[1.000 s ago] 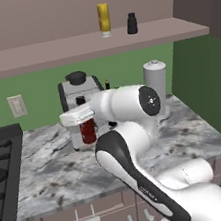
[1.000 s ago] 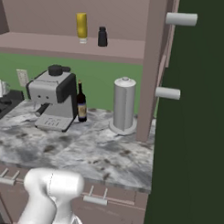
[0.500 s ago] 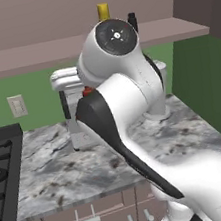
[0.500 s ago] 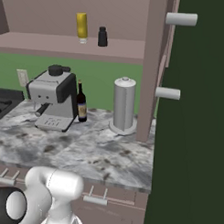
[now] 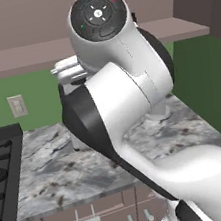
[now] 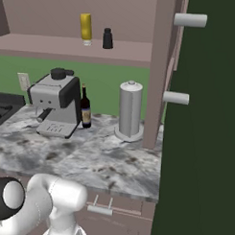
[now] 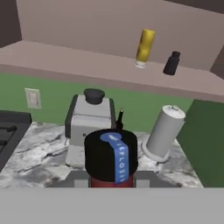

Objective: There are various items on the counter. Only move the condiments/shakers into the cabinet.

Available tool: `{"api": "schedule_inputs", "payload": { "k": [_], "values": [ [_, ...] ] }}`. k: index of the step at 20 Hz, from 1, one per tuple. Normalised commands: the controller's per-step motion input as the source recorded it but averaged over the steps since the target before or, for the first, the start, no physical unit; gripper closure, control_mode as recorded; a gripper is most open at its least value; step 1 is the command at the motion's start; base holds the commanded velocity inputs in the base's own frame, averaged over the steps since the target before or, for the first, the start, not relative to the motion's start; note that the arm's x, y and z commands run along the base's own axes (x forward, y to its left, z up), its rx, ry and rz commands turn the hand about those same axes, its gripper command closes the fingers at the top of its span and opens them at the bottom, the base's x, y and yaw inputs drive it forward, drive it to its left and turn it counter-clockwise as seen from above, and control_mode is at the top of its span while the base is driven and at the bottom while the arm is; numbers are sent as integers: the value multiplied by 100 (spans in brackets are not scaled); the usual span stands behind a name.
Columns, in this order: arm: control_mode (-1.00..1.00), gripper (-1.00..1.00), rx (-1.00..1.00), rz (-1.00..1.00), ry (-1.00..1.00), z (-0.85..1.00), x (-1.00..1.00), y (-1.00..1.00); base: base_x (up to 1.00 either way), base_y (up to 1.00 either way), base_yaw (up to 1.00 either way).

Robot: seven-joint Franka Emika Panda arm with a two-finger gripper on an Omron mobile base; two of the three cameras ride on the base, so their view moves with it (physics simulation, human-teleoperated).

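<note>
The red sauce bottle (image 7: 111,159), recognised by its black cap with a blue label strip, is pinched between the fingers of the gripper (image 7: 112,179) and is held above the counter (image 7: 39,151). Beyond and above the gripper, the yellow bottle (image 7: 145,48) and the black shaker (image 7: 171,63) are seen standing upright, near each other, on the shelf board of the cabinet (image 7: 65,63). Behind the held bottle, the coffee machine (image 7: 87,122) is shown on the counter, with the wine bottle (image 6: 85,108) just beside it. Further to the right, the pale grey canister (image 7: 164,131) is set on the counter. A stove top (image 5: 1,175) is visible at the far left.
</note>
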Motion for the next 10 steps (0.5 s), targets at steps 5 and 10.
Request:
{"api": "schedule_inputs", "payload": {
  "k": [5, 10],
  "values": [
    [-100, 100, -3, 0, -24, 22, -1, 0, 0, 0, 0],
    [-100, 100, -3, 0, -37, 44, 5, -4, 0, 0, 0]
  ]
}}
